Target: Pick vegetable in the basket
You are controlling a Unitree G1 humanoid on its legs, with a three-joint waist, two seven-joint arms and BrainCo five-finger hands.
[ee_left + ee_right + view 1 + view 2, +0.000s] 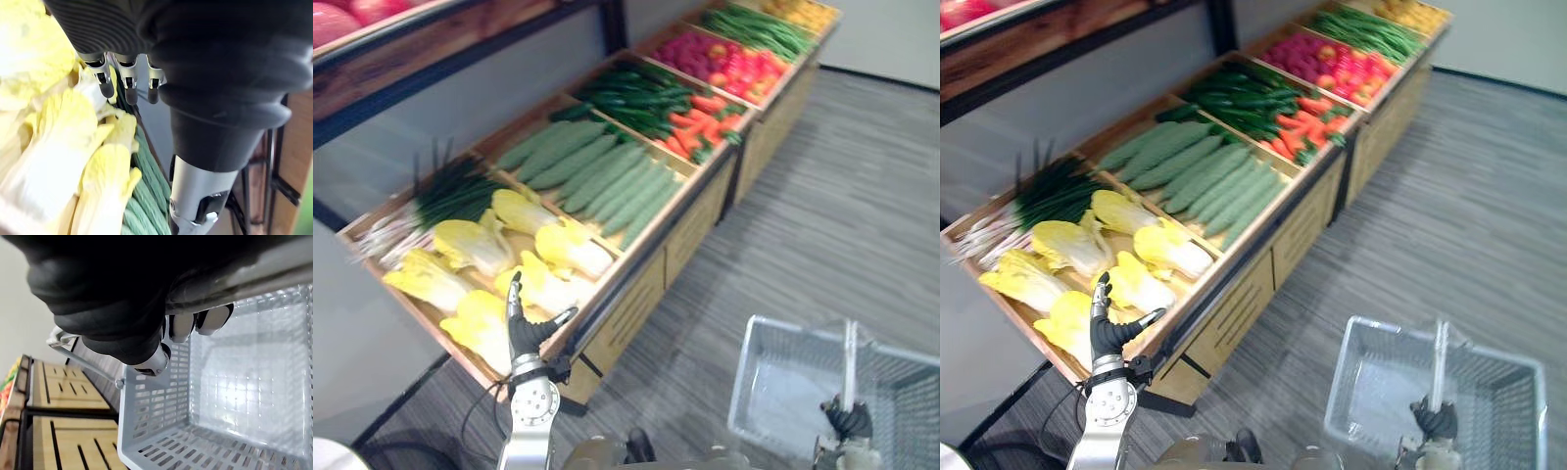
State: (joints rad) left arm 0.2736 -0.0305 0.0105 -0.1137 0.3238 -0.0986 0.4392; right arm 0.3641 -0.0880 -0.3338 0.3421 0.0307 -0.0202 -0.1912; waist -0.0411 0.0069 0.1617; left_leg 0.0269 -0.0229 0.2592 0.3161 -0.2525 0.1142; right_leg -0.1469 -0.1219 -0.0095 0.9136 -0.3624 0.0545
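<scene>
Several yellow-white napa cabbages (563,245) lie in the nearest bin of a sloping wooden produce stand (636,284). My left hand (522,333) is open at that bin's front edge, fingers straight up and thumb out, right beside one cabbage (480,323). In the left wrist view its fingertips (128,83) hang just over the cabbage leaves (54,147) without touching. Low on the right, my right hand (848,421) is shut on the upright handle (849,362) of a grey plastic basket (749,382). The basket (156,416) has nothing in it.
Behind the cabbages lie green onions (450,196). Further along the stand come pale green gourds (597,171), dark cucumbers (636,93), carrots (705,122), red peppers (724,59) and green beans (754,29). A dark shelf (401,49) overhangs the back. Grey floor (842,215) lies to the right.
</scene>
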